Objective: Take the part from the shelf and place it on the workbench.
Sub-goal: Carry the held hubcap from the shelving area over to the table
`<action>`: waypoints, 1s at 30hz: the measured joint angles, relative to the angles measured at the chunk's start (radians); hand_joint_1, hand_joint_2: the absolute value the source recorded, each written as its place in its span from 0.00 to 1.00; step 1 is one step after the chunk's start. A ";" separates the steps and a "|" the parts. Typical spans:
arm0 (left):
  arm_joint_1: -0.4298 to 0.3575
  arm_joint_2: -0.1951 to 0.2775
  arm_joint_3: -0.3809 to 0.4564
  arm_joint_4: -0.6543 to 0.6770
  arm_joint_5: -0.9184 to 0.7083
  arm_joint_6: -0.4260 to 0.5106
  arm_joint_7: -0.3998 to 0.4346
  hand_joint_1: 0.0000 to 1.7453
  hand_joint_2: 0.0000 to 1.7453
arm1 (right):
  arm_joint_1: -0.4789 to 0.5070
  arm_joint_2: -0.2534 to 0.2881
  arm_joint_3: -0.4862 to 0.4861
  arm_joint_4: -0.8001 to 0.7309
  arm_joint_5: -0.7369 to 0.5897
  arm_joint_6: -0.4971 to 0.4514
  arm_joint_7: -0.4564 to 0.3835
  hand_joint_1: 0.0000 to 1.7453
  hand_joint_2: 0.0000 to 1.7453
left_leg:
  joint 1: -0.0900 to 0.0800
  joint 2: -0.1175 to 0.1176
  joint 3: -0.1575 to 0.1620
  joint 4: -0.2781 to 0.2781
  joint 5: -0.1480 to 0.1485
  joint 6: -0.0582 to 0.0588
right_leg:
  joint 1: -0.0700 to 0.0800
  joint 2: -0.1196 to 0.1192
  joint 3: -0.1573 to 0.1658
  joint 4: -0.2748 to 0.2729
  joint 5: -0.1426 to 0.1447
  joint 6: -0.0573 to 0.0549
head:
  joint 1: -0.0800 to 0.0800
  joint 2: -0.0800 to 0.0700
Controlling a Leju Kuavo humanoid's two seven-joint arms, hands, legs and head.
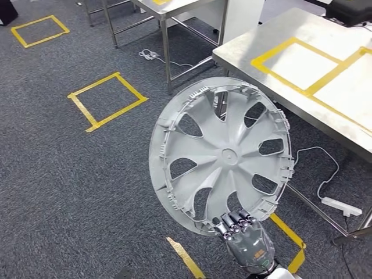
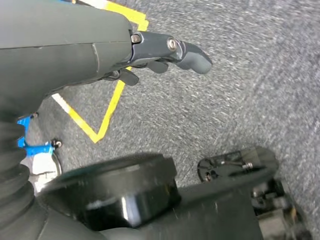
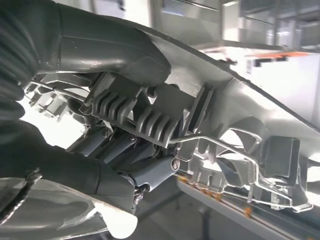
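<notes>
Part (image 1: pixel 221 154): grey ribbed plastic disc

The right hand (image 1: pixel 246 235) grips the part (image 1: pixel 221 154) by its lower rim, upright over the floor (image 1: pixel 57 174), just left of the workbench's (image 1: pixel 315 64) near edge.

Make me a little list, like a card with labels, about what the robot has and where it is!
Held thing: grey wheel cover, big and round with spoke holes
Right hand: grips the cover's lower rim
Left hand: holds nothing, fingers apart above the carpet
Workbench: metal top with yellow tape boxes, ahead on the right
Floor: dark grey carpet with yellow tape squares
Task step: cover not yet on the workbench
</notes>
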 joint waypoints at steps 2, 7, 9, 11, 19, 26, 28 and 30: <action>0.000 0.000 0.000 0.000 -0.002 0.000 0.003 0.00 1.00 | 0.006 0.000 -0.001 0.001 0.000 0.000 0.006 1.00 1.00 | -0.003 0.020 0.005 0.003 -0.007 -0.009 | 0.003 -0.041 0.073 -0.128 0.037 -0.002 | 0.000 0.000; -0.002 0.000 -0.001 0.000 -0.001 0.000 0.005 0.00 1.00 | 0.026 0.000 -0.001 -0.002 0.000 0.000 0.014 1.00 1.00 | -0.004 0.047 0.012 0.011 -0.025 -0.035 | 0.011 -0.024 0.100 -0.177 0.042 -0.035 | -0.003 0.000; -0.004 -0.001 -0.001 0.000 -0.001 0.000 0.005 0.00 1.00 | 0.029 0.000 -0.001 -0.003 0.000 0.000 0.013 1.00 1.00 | 0.000 0.002 -0.016 0.080 -0.069 -0.044 | 0.009 -0.003 0.102 -0.182 0.045 -0.047 | -0.007 0.000; -0.005 0.000 0.000 0.000 0.000 0.000 0.004 0.00 1.00 | 0.029 0.000 -0.002 -0.004 0.000 -0.001 0.012 1.00 1.00 | -0.001 -0.042 -0.075 0.219 -0.135 -0.042 | 0.013 0.021 0.102 -0.182 0.045 -0.054 | -0.010 0.000; -0.005 0.003 0.000 0.000 0.000 0.000 0.006 0.00 1.00 | 0.031 0.000 -0.001 -0.004 0.000 -0.001 0.012 1.00 1.00 | -0.004 -0.142 -0.005 0.034 -0.009 -0.008 | 0.019 0.134 0.097 -0.175 0.051 -0.048 | -0.011 0.000; -0.002 0.001 -0.001 0.000 0.000 0.000 0.006 0.00 1.00 | 0.038 0.000 -0.002 -0.004 0.000 -0.001 0.011 1.00 1.00 | -0.002 -0.058 0.008 -0.004 -0.003 0.009 | 0.019 0.034 -0.012 0.003 -0.038 -0.017 | -0.006 0.000; 0.000 0.001 -0.001 0.000 0.000 0.000 0.006 0.00 1.00 | 0.039 0.000 -0.001 -0.004 0.000 -0.001 0.011 1.00 1.00 | -0.003 -0.027 0.009 -0.004 -0.006 0.010 | 0.014 0.020 -0.061 0.106 -0.070 -0.009 | -0.006 0.000; 0.000 0.001 -0.001 0.000 0.000 0.000 0.006 0.00 1.00 | 0.040 0.000 -0.001 -0.004 0.000 -0.001 0.011 1.00 1.00 | -0.002 -0.001 0.013 -0.004 -0.010 0.007 | 0.009 0.009 -0.034 0.061 -0.030 -0.004 | -0.006 0.000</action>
